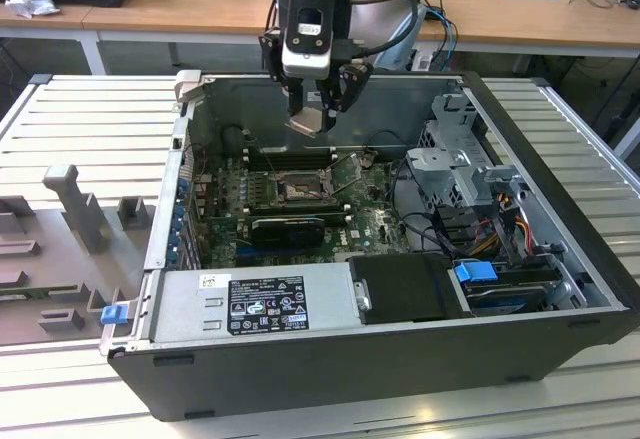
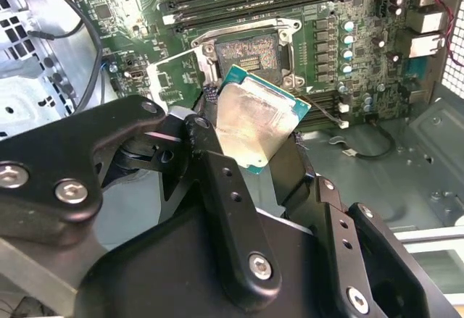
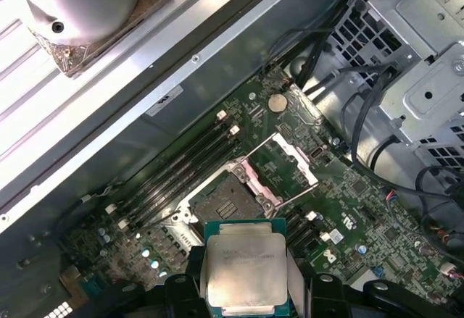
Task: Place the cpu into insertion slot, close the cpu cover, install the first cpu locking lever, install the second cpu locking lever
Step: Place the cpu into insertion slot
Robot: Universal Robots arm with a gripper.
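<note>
cpu (image 2: 254,115) lower corner behind hand (image 2: 255,148)

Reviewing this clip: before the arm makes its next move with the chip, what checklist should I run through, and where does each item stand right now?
1. Grip: the hand is shut on the cpu, holding it by opposite edges: ok.
2. Insertion slot is empty, its dark centre bare: ok.
3. Cpu cover is swung open, off the slot: ok.
4. Cpu is raised clear of the green board: ok.
5. Cpu is lined up squarely over the slot: cannot tell.
</note>
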